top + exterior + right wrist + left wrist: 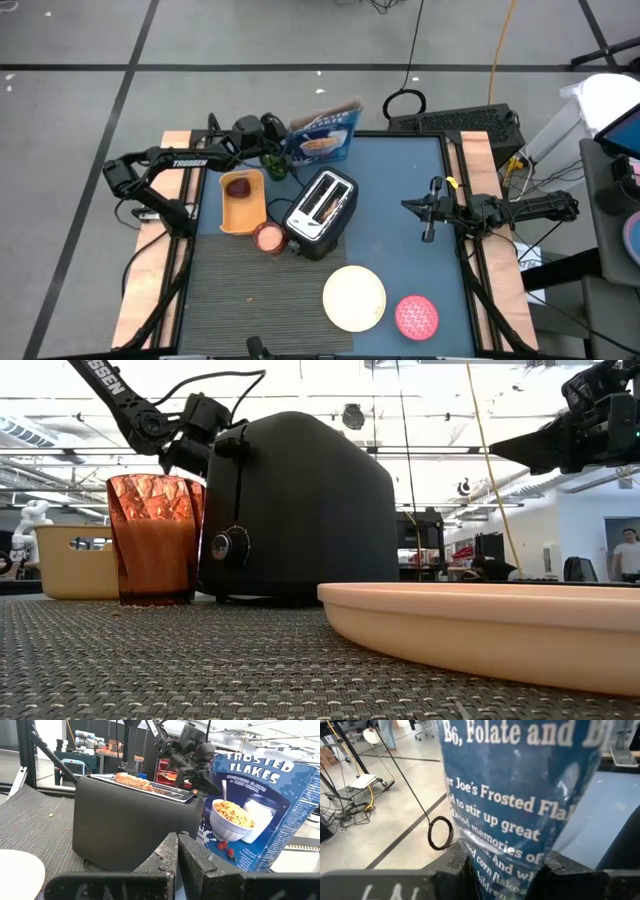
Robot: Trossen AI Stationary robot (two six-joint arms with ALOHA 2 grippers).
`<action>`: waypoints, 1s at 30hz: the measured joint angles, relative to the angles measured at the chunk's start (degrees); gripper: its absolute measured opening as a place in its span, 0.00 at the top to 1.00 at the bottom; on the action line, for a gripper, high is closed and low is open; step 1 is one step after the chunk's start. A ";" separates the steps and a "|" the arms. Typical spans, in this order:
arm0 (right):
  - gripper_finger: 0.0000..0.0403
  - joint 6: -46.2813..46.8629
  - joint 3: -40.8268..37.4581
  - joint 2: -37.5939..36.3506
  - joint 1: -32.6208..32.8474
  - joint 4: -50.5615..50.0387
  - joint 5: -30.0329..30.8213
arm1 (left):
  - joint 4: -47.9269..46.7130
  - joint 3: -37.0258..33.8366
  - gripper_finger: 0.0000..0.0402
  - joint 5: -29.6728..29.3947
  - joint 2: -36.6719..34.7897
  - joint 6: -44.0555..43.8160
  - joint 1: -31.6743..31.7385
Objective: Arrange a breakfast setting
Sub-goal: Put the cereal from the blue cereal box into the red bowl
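A blue frosted-flakes cereal box [325,130] stands at the table's far edge, behind the black toaster [322,205], with its base on the blue mat. My left gripper [280,150] reaches it from the left and is shut on it. A brown toast slice [132,781] sticks up from a toaster slot. The round cream plate [354,297] and the pink bowl [417,315] lie near the front edge. My right gripper [408,206] hovers shut at the right, holding nothing. My left gripper pinches the cereal box between its two fingers [452,870], one on each broad face, at the box's narrow left side panel [500,845]. The fingers come about level from the table's left, high on that edge [202,772]. The box stays roughly upright.
An orange square container [243,200] holding something red sits left of the toaster, with a red faceted cup [270,237] in front of it. A dark ribbed mat [250,300] covers the front left of the table. A large black object lies beyond the far edge.
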 joint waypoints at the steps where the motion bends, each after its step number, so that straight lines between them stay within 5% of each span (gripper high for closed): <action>1: 0.98 0.00 0.00 0.02 0.00 0.00 0.00 | 0.37 0.00 0.71 0.00 0.00 -0.16 0.00; 13: 0.98 0.01 -0.02 0.00 0.02 0.00 0.00 | 2.60 0.00 0.93 0.05 -0.11 -1.36 0.00; 30: 0.95 13.91 -0.02 0.02 0.00 11.02 0.37 | 12.59 1.93 0.94 4.66 -0.11 -9.36 0.00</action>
